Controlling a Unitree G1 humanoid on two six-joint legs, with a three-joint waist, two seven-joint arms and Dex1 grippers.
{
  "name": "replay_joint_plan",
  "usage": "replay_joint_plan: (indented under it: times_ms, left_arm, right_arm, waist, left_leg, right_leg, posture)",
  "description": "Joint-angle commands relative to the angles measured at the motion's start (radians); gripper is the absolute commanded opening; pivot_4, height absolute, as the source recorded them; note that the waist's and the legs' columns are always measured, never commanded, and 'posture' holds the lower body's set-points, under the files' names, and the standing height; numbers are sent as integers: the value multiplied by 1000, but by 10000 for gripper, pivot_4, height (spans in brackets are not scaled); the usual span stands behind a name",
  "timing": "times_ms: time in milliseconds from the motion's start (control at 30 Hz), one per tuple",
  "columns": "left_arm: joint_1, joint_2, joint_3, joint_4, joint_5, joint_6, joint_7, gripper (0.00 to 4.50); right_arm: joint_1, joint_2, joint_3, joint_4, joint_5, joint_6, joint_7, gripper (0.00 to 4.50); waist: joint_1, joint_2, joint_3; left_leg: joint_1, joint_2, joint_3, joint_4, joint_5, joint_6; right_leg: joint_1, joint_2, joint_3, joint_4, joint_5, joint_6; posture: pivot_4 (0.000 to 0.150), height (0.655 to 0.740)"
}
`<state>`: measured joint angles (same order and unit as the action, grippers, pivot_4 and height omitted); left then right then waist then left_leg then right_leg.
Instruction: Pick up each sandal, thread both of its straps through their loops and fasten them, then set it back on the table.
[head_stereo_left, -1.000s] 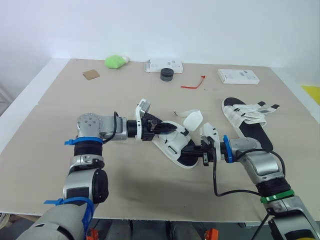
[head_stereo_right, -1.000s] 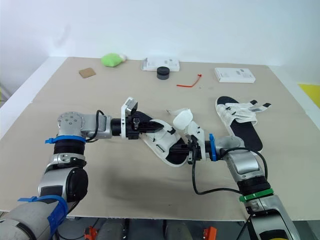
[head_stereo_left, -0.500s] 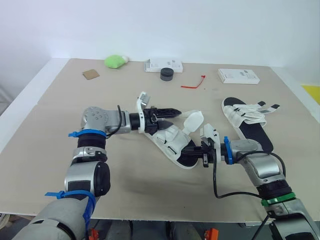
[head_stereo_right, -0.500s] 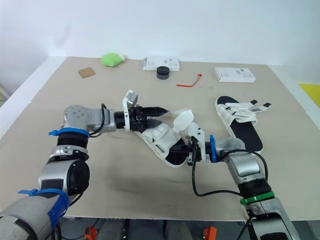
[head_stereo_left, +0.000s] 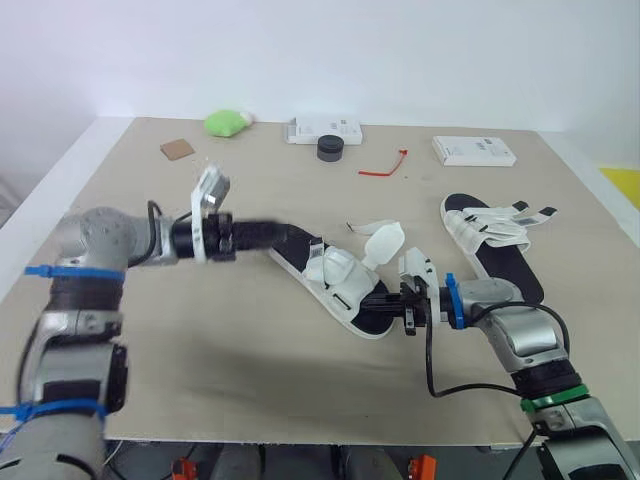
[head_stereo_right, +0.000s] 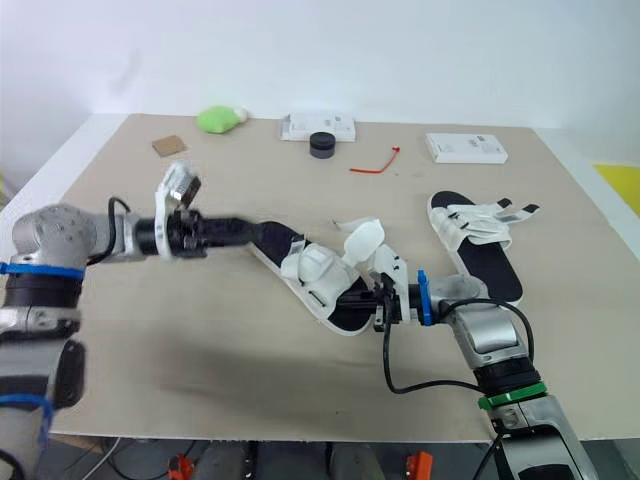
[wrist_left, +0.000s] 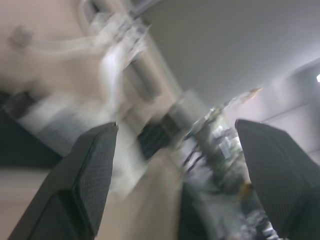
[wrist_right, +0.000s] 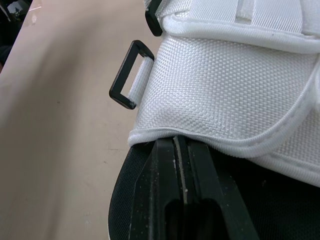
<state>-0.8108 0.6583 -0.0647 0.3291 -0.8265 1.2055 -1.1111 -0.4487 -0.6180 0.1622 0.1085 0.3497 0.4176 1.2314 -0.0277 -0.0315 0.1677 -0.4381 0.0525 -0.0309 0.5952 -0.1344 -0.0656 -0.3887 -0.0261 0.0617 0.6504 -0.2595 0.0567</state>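
The right pincer (head_stereo_left: 388, 301) is pressed together on the black sole edge at the toe of the middle sandal (head_stereo_left: 335, 280), one of two (a loose strap flap stands up on it). The left pincer (head_stereo_left: 262, 237) is spread at that sandal's heel end. The second sandal (head_stereo_left: 495, 245) lies flat further right on the worktop (head_stereo_left: 150, 330). Farther back are two white boxes (head_stereo_left: 322, 130) (head_stereo_left: 474, 150), one black cap (head_stereo_left: 330, 148), one red strip (head_stereo_left: 383, 166), one green lump (head_stereo_left: 227, 122) and one brown square (head_stereo_left: 177, 149).

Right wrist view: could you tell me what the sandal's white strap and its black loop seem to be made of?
Strap: woven synthetic webbing, probably nylon or polyester, matte; a grid weave and a rolled, stitched edge show. Loop: smooth, faintly glossy black rectangle with rounded corners, likely moulded plastic, though coated metal is possible.
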Motion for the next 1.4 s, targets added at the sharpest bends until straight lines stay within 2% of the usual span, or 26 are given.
replay_joint_plan:
  times_ms: [33,133,300,433,700,1033,1400]
  left_arm:
    - [44,24,-121,-30,189,-323,-151,38662]
    - [101,-9,-140,-22,275,-565,-226,38662]
    - [95,-106,-137,67,409,-944,-258,38662]
    - [69,-151,-130,142,453,-1066,-293,38662]
    - [35,-200,-153,269,539,-1168,-368,38662]
    - [-21,-285,-132,352,571,-1221,-358,38662]
    - [-103,-275,-77,382,560,-1131,-362,38662]
  right_arm:
    - [27,-13,23,34,-27,27,0,0]
    - [26,-15,21,34,-27,29,3,0]
    - [25,-18,19,29,-27,34,8,0]
    - [25,-17,19,26,-27,38,6,0]
    - [27,-18,15,28,-28,38,4,0]
    - [29,-16,13,20,-25,43,0,0]
    - [32,-19,11,11,-24,48,2,0]
  waist:
    - [6,0,0]
    - [6,0,0]
    - [8,-1,0]
    - [8,0,0]
    - [8,0,0]
    - [8,0,0]
    - [7,0,0]
  left_leg:
    - [0,0,0,0,0,0]
    - [-1,1,2,1,0,1]
    - [-1,1,2,1,0,1]
    - [-1,1,2,1,0,1]
    - [-1,1,2,2,0,1]
    - [-2,1,1,5,0,1]
    - [-2,1,1,5,0,2]
  right_leg:
    - [0,0,0,0,0,0]
    - [-1,0,0,0,0,0]
    - [-1,0,1,0,0,0]
    - [-1,0,1,0,0,0]
    - [0,1,1,0,0,2]
    - [1,1,1,0,1,3]
    - [1,1,1,1,3,8]
  posture:
    - [1500,7400]
    - [1500,7400]
    - [1500,7400]
    - [1500,7400]
    - [1500,7400]
    - [1500,7400]
    - [1500,7400]
